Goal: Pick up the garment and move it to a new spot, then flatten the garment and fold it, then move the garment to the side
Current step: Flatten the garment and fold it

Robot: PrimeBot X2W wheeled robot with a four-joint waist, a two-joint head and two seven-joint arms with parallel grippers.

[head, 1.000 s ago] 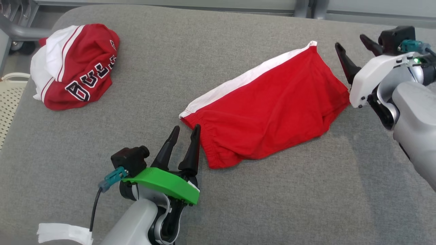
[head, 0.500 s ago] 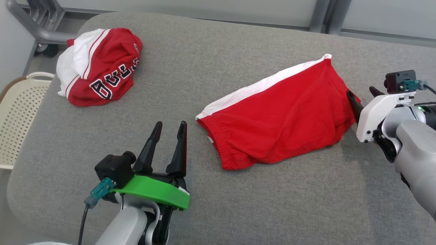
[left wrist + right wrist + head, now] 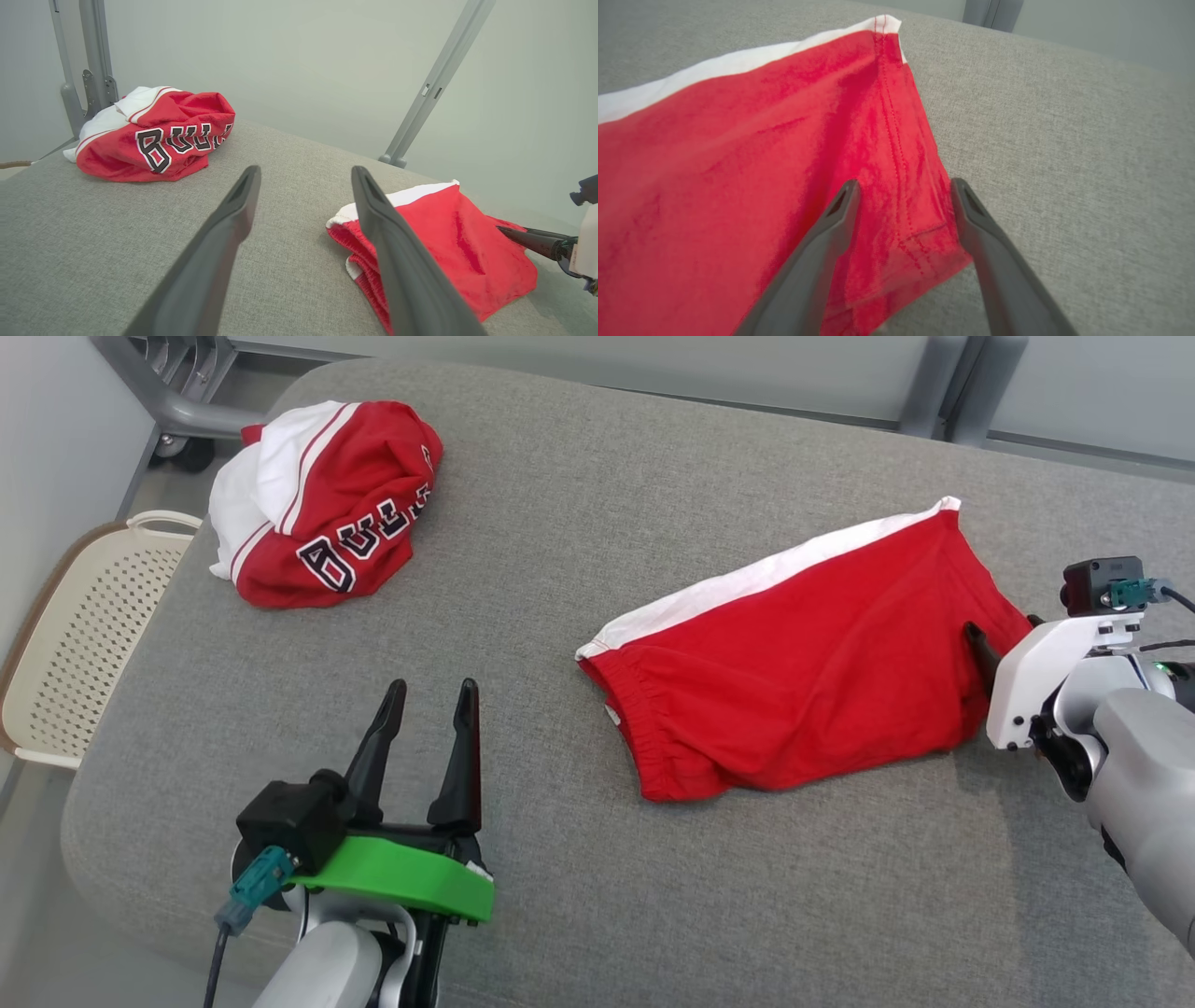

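Right of centre on the grey padded tabletop (image 3: 579, 523), the folded red shorts (image 3: 803, 663) lie flat. The right claw (image 3: 903, 186) stands fully open, straddling the hem corner without gripping it, probably positioned to pinch it for the move aside. The left claw (image 3: 429, 695), open and empty, hovers near the waistband.

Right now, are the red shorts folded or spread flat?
Apparently folded in half: the red shorts lie flat, one white stripe showing, waistband layers stacked.

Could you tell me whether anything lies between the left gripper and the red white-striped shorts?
Nothing visible does: just bare grey fabric surface separates the left gripper from the red white-striped shorts; the crumpled red-and-white jersey lies well aside.
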